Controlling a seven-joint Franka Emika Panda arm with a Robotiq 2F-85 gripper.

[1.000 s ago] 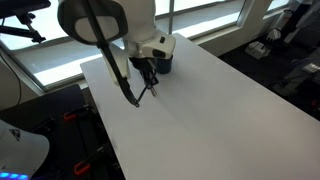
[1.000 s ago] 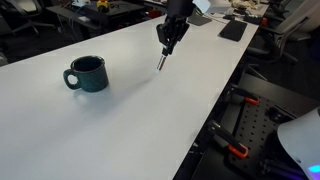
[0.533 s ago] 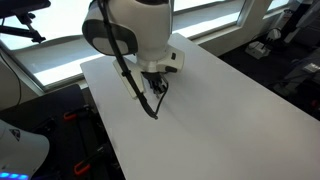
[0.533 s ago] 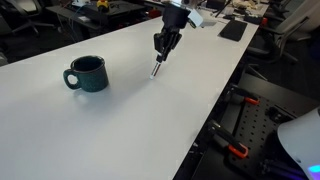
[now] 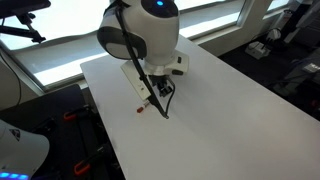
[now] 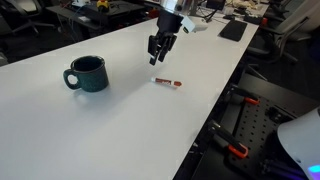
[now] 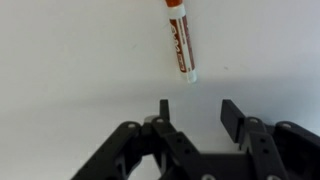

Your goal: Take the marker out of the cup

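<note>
The marker (image 7: 179, 38), white with a red-brown label, lies flat on the white table just beyond my gripper (image 7: 197, 108), which is open and empty above it. In an exterior view the marker (image 6: 167, 82) lies below and slightly to the side of the gripper (image 6: 156, 57), well away from the dark teal cup (image 6: 86, 74). The cup stands upright with its handle to the side. In an exterior view the marker (image 5: 141, 106) shows as a small red mark beside the gripper (image 5: 158, 88); the cup is hidden behind the arm there.
The white table (image 6: 120, 125) runs long, with its edge near dark equipment and cables (image 6: 240, 140). A black flat object (image 6: 233, 30) lies at the far end. Windows and stands surround the table (image 5: 230, 90).
The gripper held the marker above the table earlier. Now the jaws are open, the marker lies flat on the table, and the gripper has come down slightly.
</note>
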